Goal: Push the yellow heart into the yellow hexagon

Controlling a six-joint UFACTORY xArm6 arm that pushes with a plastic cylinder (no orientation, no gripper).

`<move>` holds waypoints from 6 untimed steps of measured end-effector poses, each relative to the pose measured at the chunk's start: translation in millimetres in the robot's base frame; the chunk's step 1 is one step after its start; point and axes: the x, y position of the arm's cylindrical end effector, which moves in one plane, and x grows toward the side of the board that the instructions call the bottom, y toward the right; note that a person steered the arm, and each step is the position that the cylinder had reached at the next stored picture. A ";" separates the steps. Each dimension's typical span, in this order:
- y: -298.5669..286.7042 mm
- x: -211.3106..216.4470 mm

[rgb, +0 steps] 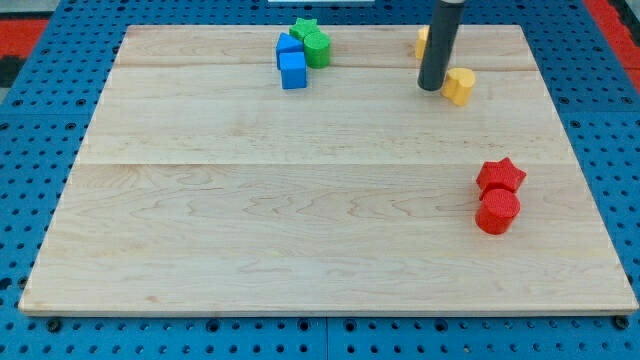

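Observation:
A yellow block (459, 85), seemingly the heart, lies near the view's top right on the wooden board (300, 200). A second yellow block (422, 41), seemingly the hexagon, sits just above and left of it, mostly hidden behind the rod. My tip (431, 88) rests on the board right beside the left side of the first yellow block, touching or nearly touching it. The two yellow blocks are apart, with the rod between them.
Two blue blocks (291, 61) and two green blocks (312, 42), one a star, cluster at the view's top centre. A red star (500, 176) and a red cylinder-like block (497, 211) sit together at the right. Blue pegboard surrounds the board.

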 end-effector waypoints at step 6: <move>-0.4 50.1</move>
